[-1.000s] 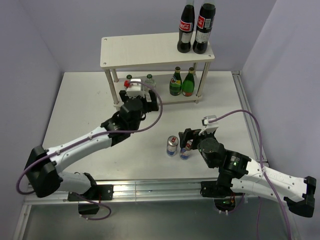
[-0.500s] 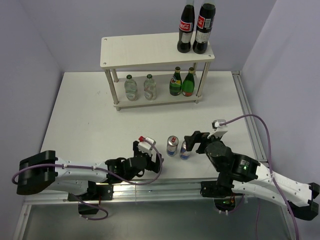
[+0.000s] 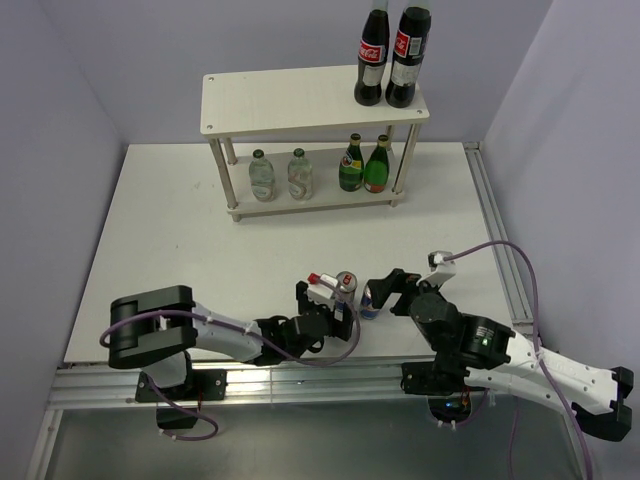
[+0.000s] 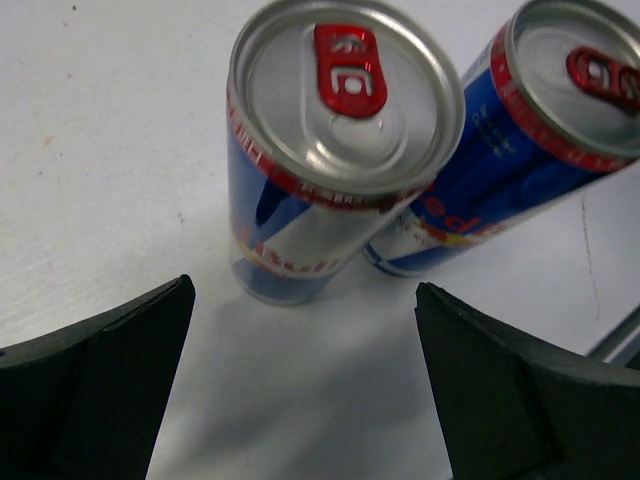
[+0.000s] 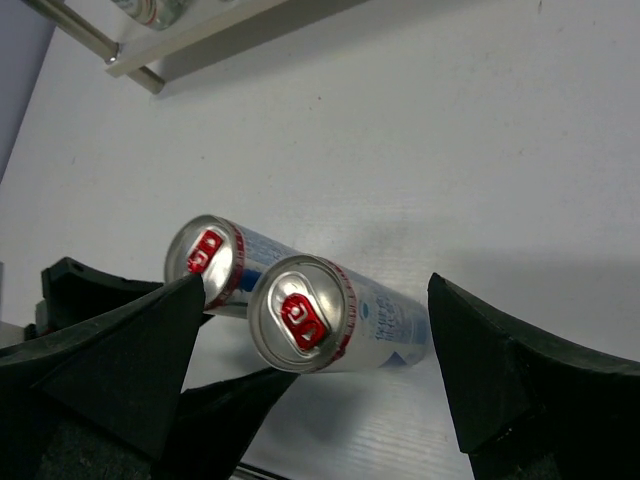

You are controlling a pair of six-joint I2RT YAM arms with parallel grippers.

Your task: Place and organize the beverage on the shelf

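Two blue-and-silver cans stand side by side on the table near its front edge. My left gripper is open just in front of the left can, with nothing between its fingers. My right gripper is open too, and the right can shows between its fingers without touching them. The shelf stands at the back. On its lower tier are two clear bottles and two dark green bottles.
Two tall cola bottles stand on the right end of the shelf's top board. A metal rail runs along the table's near edge, close behind both wrists. Purple cables loop off each arm.
My left arm has drawn back from the shelf's lower tier to the table front and swung right up to the cans. The right gripper has shifted slightly right and nearer.
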